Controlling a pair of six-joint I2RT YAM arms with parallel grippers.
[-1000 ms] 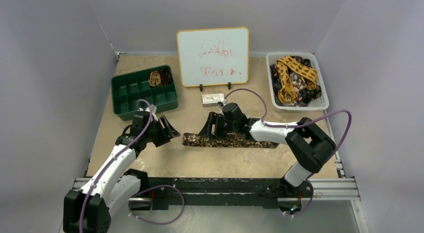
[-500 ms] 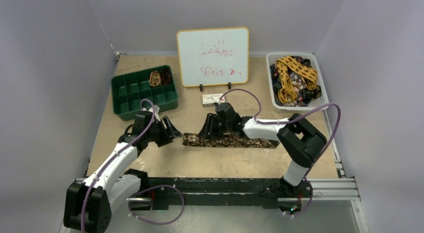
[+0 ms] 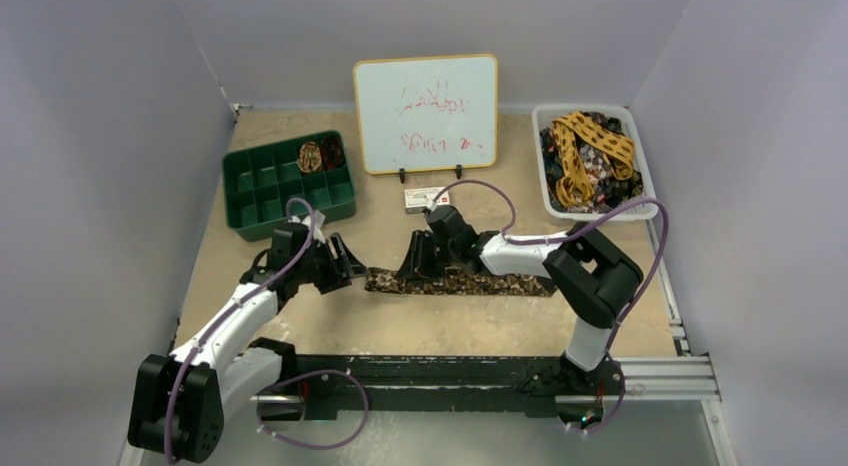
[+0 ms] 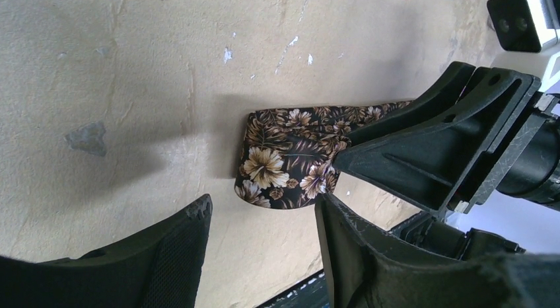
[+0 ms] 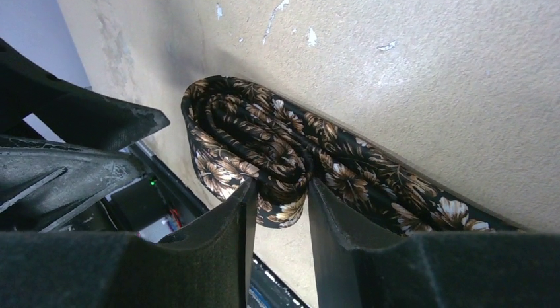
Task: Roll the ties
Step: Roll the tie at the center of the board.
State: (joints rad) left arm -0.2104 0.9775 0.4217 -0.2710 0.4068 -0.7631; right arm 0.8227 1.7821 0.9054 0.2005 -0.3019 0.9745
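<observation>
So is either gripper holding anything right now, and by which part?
The right gripper pinches the brown floral tie at the doubled-over fabric near one end. The left gripper is open, holding nothing.

Right end effector [image 3: 420, 258] lowered onto tie [image 3: 500, 284], jaws narrowing; left end effector [image 3: 347, 261] edged closer.

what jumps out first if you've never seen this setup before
The brown floral tie lies stretched flat across the middle of the table. The right hand pinches its folded-over left end, and the left hand is open just short of that end. Behind it stand a whiteboard, a green tray at far left holding two rolled ties, and a white basket of loose ties at far right.
</observation>
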